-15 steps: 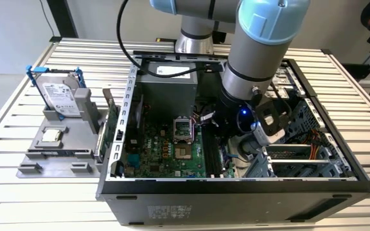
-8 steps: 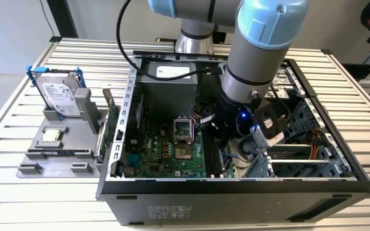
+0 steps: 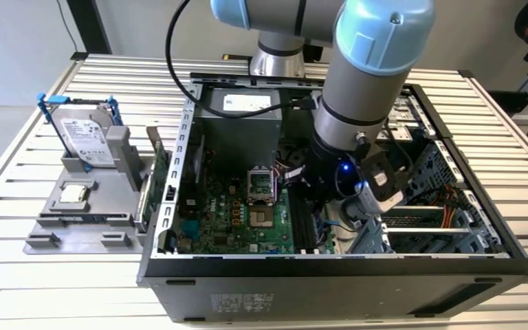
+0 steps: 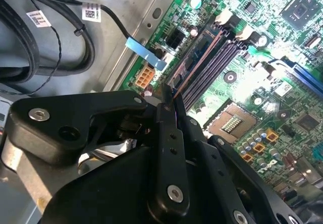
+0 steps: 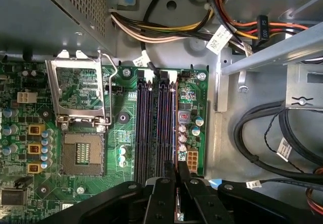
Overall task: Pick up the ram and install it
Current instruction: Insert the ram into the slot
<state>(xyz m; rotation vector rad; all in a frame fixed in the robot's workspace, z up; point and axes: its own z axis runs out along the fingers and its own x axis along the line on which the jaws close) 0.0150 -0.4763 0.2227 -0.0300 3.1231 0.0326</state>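
The ram (image 5: pixel 174 123) stands on edge in the outermost memory slot of the motherboard (image 5: pixel 126 103), beside the dark slots (image 5: pixel 144 128) next to it. In the second wrist view its thin top edge (image 4: pixel 199 60) runs away from the fingertips along the slot. My gripper (image 5: pixel 176 167) is shut on the near end of the ram, with the black fingers (image 4: pixel 171 133) pressed close on either side. In the exterior view the gripper (image 3: pixel 333 206) is low inside the open computer case (image 3: pixel 337 268), over the board's right part.
The CPU socket (image 5: pixel 83 153) with its raised metal frame (image 5: pixel 81 90) lies beside the slots. Black cables (image 5: pixel 267 133) and coloured power wires (image 5: pixel 166 30) crowd the case wall. Outside the case, a hard drive in a blue frame (image 3: pixel 85 137) and a green card (image 3: pixel 159 179) stand on a grey fixture (image 3: pixel 90 206).
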